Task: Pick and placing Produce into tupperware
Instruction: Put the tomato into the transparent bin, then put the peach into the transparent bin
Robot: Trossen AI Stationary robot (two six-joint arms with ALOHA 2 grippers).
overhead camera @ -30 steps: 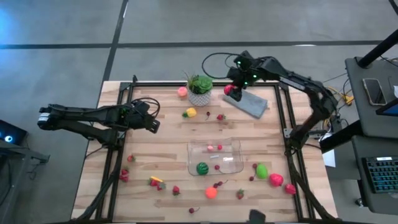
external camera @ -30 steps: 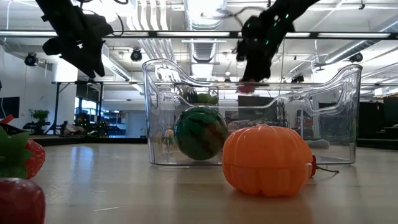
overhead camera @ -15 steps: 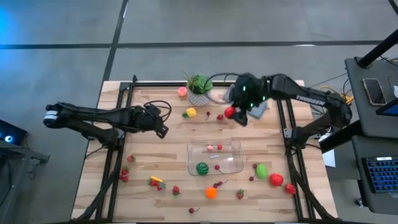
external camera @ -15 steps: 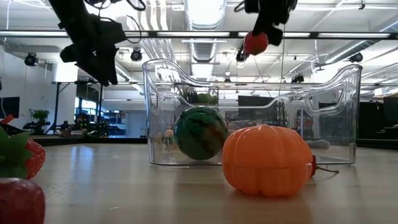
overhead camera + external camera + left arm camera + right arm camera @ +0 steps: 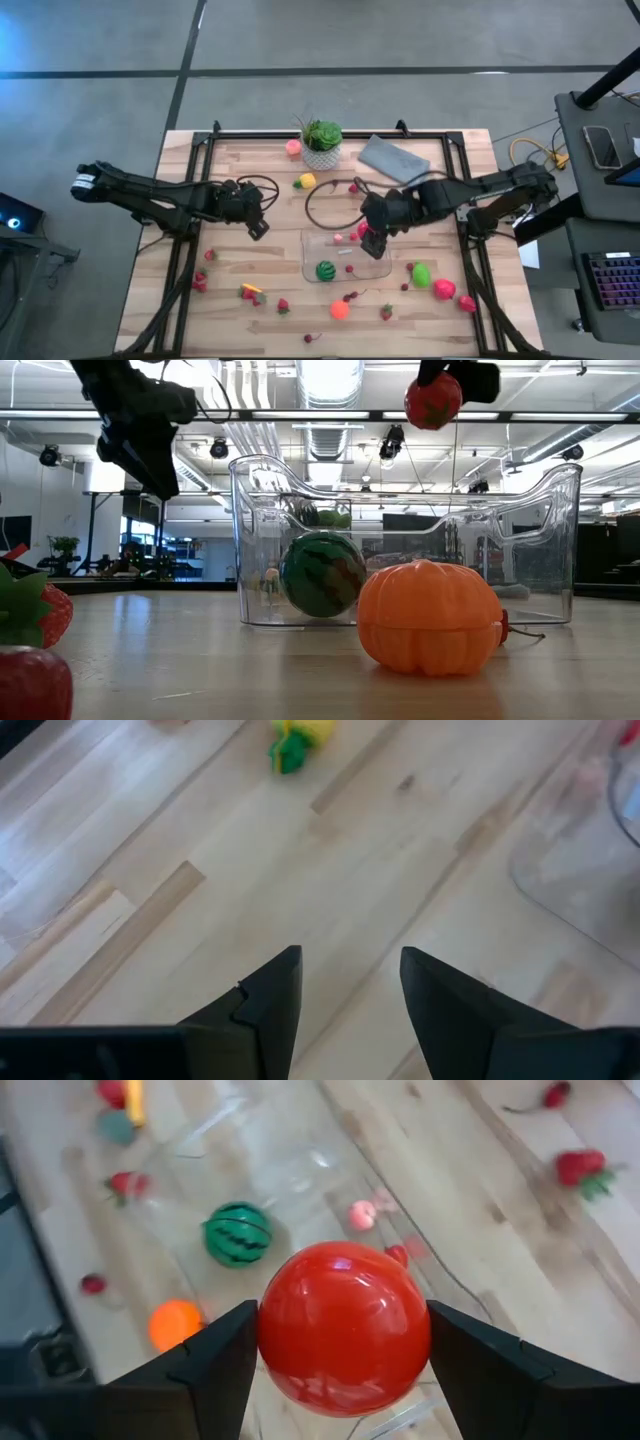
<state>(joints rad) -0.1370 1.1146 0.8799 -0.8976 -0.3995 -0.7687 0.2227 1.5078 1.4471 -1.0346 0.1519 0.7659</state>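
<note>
Now, largest first:
Table (image 5: pixel 274 188): wooden top with produce scattered around the container.
Tupperware (image 5: pixel 375 268): clear, at mid-table; long axis runs left to right in the high view. It already holds a striped melon (image 5: pixel 325 270) and a few small pieces.
Right gripper (image 5: pixel 374 237): pinching a red tomato (image 5: pixel 343 1327) between its fingers, held above the tupperware's far right edge; the right arm is the nearer one.
Key relation: the open container lies almost straight below the tomato, so I judge a short move inward and a release would land it.
Left gripper (image 5: pixel 345 982): fingers spread, empty, hovering left of the tupperware.
</note>
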